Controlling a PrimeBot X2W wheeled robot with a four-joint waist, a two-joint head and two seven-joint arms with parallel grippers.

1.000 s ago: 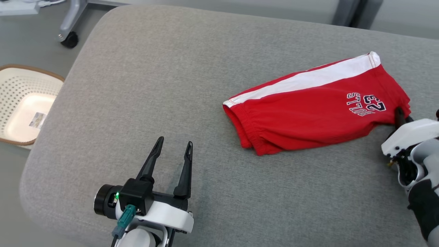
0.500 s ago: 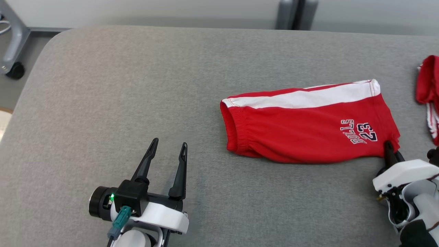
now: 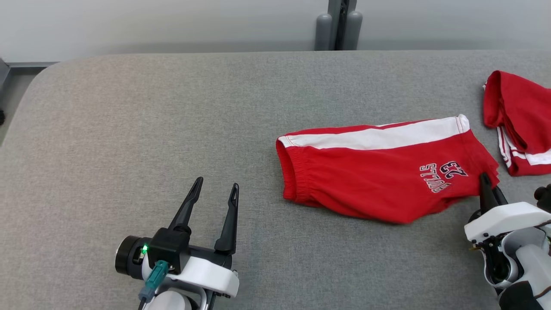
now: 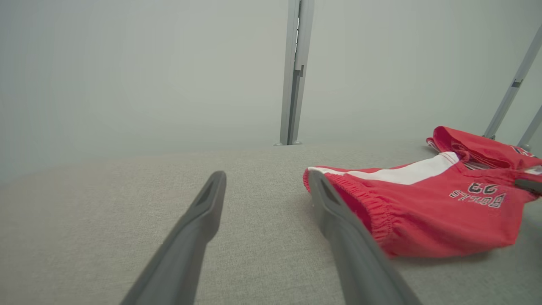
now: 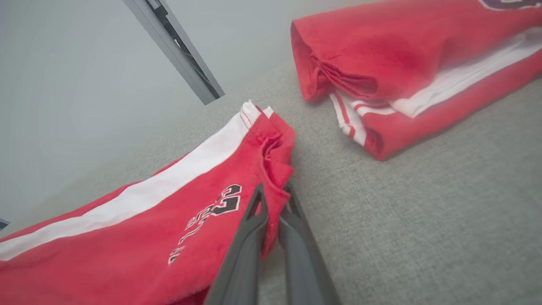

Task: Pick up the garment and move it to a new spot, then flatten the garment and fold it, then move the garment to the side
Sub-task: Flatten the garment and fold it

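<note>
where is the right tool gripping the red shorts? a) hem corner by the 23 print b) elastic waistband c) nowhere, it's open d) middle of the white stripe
a: the right tool is shut on the red shorts at the hem corner beside the 23 print.

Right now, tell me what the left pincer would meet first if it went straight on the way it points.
Probably nothing close: the left pincer points over bare grey padded tabletop toward the far wall. The red shorts with a white stripe lie right of that line; depth is unclear.
</note>
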